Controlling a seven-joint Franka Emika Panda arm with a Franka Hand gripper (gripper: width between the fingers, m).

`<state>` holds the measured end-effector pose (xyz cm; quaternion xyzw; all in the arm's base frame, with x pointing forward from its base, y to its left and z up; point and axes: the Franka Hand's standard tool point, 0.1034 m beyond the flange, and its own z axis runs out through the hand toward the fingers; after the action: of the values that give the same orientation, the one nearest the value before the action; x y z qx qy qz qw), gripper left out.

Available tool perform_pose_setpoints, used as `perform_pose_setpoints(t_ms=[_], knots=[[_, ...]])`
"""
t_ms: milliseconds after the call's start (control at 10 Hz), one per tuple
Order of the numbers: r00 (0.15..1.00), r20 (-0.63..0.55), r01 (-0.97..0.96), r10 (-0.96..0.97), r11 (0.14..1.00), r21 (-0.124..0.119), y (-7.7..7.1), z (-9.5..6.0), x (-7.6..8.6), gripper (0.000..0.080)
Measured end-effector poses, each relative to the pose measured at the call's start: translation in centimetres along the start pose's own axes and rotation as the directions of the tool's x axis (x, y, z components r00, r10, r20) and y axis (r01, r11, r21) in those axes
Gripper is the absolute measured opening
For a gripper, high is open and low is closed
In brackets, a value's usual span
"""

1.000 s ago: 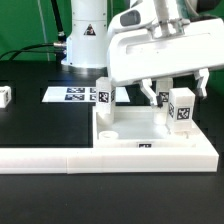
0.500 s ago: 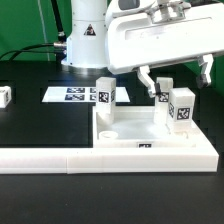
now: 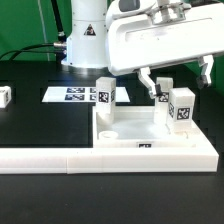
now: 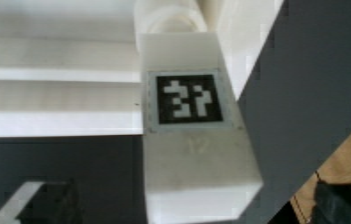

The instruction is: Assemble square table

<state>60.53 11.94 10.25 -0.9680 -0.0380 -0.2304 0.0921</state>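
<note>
The white tray-like tabletop point(image 3: 135, 124) lies at the exterior view's right. Three white tagged legs stand upright on it: one at its left back corner point(image 3: 105, 92), one at the right point(image 3: 181, 108), and one behind that point(image 3: 165, 90). My gripper point(image 3: 176, 74) hangs open above the right leg, its fingertips point(image 3: 146, 79) spread to either side and touching nothing. In the wrist view that leg point(image 4: 190, 100) fills the middle, tag facing the camera, and runs down between my gripper's point(image 4: 190, 214) jaws.
A long white L-shaped barrier point(image 3: 40, 155) runs along the front of the tabletop. The marker board point(image 3: 68, 95) lies behind on the black table. Another loose white leg point(image 3: 5, 95) sits at the exterior view's far left. The arm's white base point(image 3: 86, 35) stands at the back.
Since a second ago my gripper has risen off the right leg and spread a little wider. The leg stays standing. No leg has moved in the last half second.
</note>
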Motion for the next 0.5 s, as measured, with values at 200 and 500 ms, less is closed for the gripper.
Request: perform_pose_setpoints(t_ms=[200,500], knots=[[0.986,0.13,-0.107,0.104,0.994,0.015,-1.61,-0.61,-0.39,0.0649],[0.932,0.347,-0.116,0.106,0.993,0.008,-0.93,-1.03,-1.16,0.0649]])
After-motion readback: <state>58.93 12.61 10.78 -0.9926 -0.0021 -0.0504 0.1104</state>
